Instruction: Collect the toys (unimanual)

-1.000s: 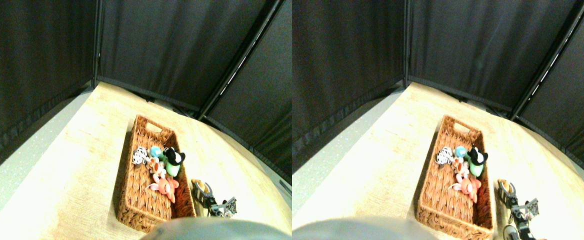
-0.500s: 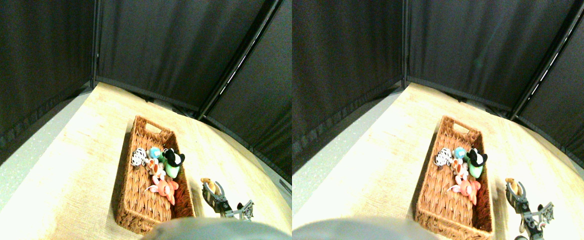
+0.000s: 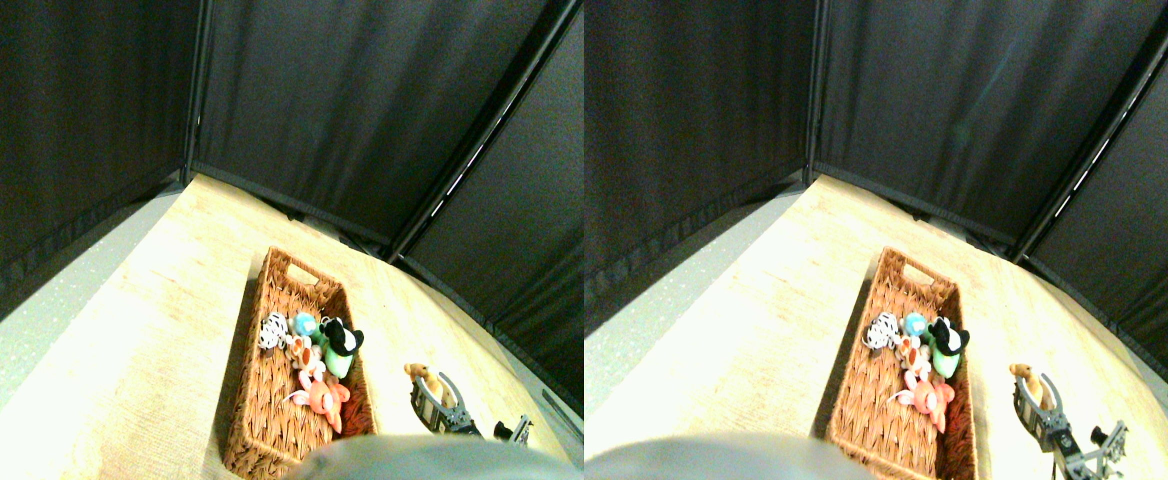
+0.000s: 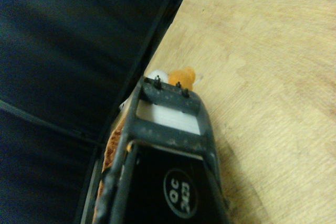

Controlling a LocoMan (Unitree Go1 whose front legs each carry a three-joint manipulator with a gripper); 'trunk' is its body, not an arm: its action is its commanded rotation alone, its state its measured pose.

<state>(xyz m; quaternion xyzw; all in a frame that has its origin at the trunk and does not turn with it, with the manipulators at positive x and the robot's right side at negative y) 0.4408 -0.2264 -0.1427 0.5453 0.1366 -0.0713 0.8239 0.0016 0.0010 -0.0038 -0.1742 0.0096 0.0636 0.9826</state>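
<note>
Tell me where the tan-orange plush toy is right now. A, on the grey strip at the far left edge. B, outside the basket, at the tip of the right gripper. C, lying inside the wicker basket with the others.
B: the tan-orange toy sits at the tip of the right gripper, over the wooden surface to the right of the wicker basket, apart from the toys lying in it.

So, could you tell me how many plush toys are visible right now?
6. Five lie clustered in the wicker basket: spotted toy, blue toy, black-white toy, small orange toy and pink toy. The tan-orange toy sits at the right gripper. Others may be hidden.
</note>
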